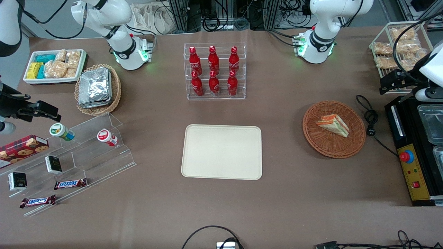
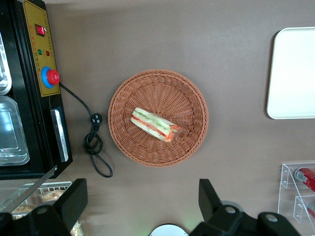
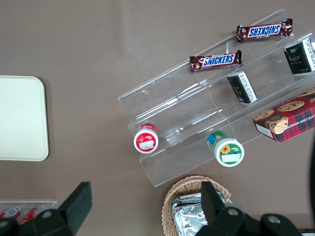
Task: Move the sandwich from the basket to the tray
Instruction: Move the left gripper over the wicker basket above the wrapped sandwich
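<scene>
**Sandwich still in the basket, arm hasn't gone in yet**

So the wedge sandwich (image 1: pixel 333 125) is lying flat inside the reddish-brown wicker basket (image 1: pixel 325 147), right of centre in the front view, a bit off-centre toward the rim farther from the camera. The cream tray (image 1: pixel 222 152) sits mid-frame with nothing on it, well apart from the basket.

The left gripper (image 2: pixel 142 206) is hanging high above the table, roughly over the basket and the sandwich. Its fingers (image 2: pixel 74 199) are spread wide with nothing between them. In the front view that arm only peeks in at the right edge, above the black machine (image 1: pixel 413 152) with the red button.

I'd call this the very start: approach step, nothing grasped. The next move probably needs the gripper centred over the sandwich, turned so the fingers straddle its narrow width, then a drop low enough to pinch the wrap without snagging the wicker rim. The wrap looks slippery and the bread soft, so a gentle squeeze seems wise.
</scene>
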Controlling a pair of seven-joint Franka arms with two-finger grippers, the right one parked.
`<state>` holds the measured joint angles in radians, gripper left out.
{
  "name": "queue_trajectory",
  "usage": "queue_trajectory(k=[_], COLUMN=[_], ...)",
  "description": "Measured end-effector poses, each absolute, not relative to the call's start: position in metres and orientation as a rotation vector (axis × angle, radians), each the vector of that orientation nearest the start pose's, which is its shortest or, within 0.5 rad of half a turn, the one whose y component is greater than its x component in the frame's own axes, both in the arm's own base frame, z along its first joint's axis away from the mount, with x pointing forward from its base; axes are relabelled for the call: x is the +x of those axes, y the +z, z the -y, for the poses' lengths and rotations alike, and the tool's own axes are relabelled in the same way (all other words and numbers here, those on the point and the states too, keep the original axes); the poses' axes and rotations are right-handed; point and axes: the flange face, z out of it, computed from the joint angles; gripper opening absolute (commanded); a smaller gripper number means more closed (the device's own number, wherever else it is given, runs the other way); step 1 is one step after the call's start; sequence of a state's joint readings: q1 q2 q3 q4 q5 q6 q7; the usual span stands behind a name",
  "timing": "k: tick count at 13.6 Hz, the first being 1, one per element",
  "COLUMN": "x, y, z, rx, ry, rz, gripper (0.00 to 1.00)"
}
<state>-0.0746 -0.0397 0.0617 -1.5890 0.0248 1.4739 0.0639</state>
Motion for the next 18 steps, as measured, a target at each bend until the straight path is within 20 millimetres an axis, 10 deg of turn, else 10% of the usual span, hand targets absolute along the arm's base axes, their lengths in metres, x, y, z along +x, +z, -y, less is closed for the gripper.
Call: queue_trajectory(k=[8, 18], x=[0.532, 0.488], y=[0.617, 0.471], z=[-0.001, -0.006], rx=[-3.110, -2.977], ry=[0.166, 0.150], rz=[0.077, 0.858], gripper=[1.00, 1.00])
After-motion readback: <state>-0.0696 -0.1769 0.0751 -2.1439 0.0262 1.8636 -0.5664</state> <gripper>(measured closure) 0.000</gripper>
